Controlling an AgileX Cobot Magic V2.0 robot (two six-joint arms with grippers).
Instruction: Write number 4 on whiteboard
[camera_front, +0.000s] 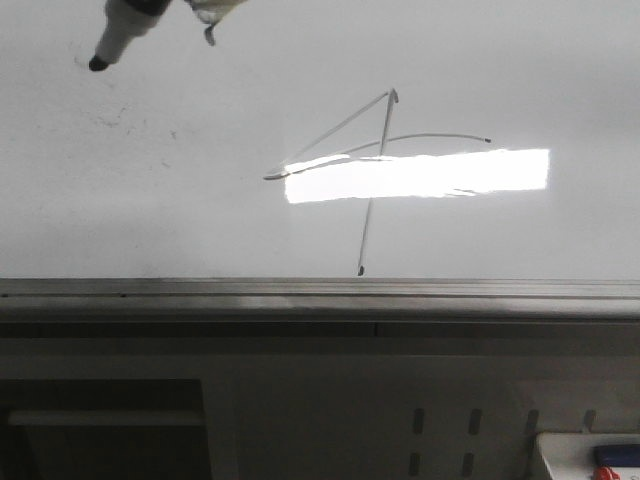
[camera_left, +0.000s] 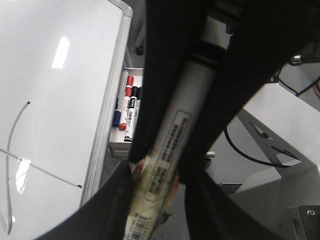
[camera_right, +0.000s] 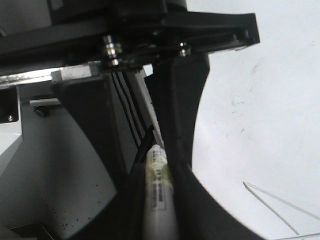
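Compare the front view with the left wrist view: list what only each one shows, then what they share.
Only the front view shows the complete number 4, the wide glare bar across it, and the marker's black tip raised above the board. Only the left wrist view shows the left gripper shut on the marker and the spare markers in a tray beside the board. Both show the whiteboard and its metal edge rail.

One whiteboard (camera_front: 150, 200) carries one number 4 (camera_front: 375, 160). Beside its rail, one tray (camera_left: 116, 148) holds at least four markers (camera_left: 127, 107). Each gripper grips one marker.
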